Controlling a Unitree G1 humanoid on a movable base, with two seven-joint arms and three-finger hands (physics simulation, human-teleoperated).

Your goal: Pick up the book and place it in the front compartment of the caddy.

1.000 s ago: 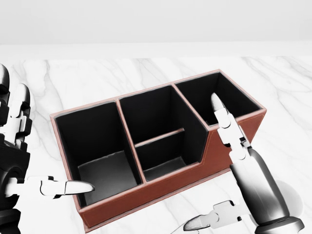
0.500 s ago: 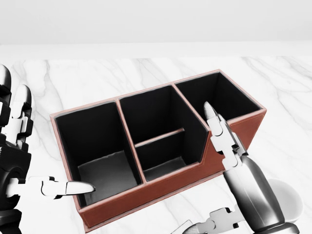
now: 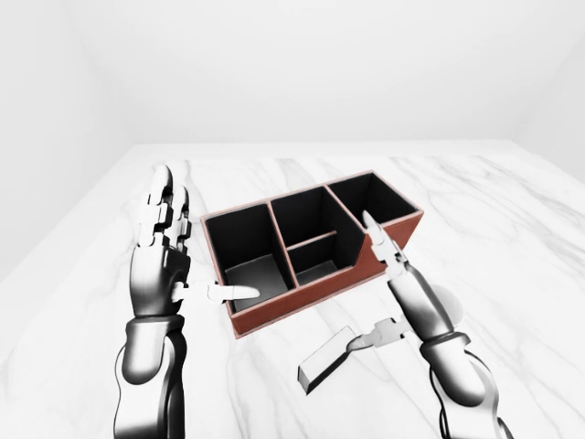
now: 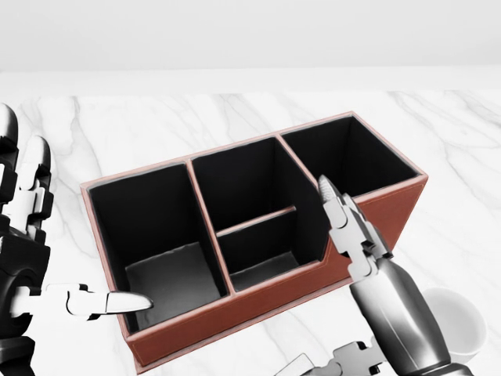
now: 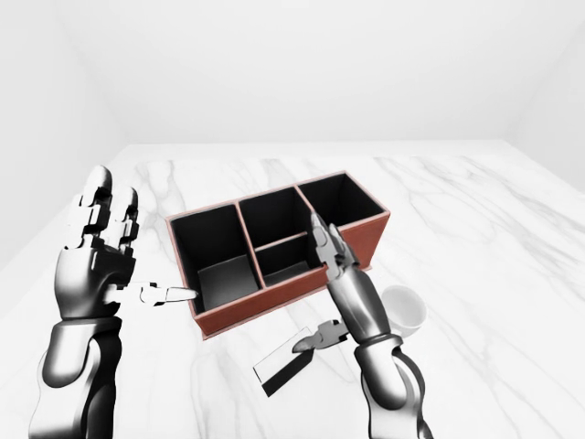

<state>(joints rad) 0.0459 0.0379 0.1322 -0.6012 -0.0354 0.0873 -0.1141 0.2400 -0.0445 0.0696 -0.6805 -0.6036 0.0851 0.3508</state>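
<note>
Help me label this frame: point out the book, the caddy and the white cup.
book (image 3: 327,360), left-eye view, top cover.
caddy (image 3: 274,311), left-eye view, brown outer wall.
white cup (image 5: 403,310), right-eye view, rim.

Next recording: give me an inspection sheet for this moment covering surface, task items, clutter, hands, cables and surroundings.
Surface: white marble table.
Job's things: the book lies flat on the marble, below the caddy in the left-eye view. The brown caddy stands open-topped with black compartments, all empty.
Clutter: a white cup stands right of the right arm.
Grippers: the left hand is open, fingers up, thumb pointing at the caddy's left end. The right hand is open, its thumb reaching to the book's right end, not gripping.
Cables: nothing seen.
Surroundings: plain white walls.
</note>
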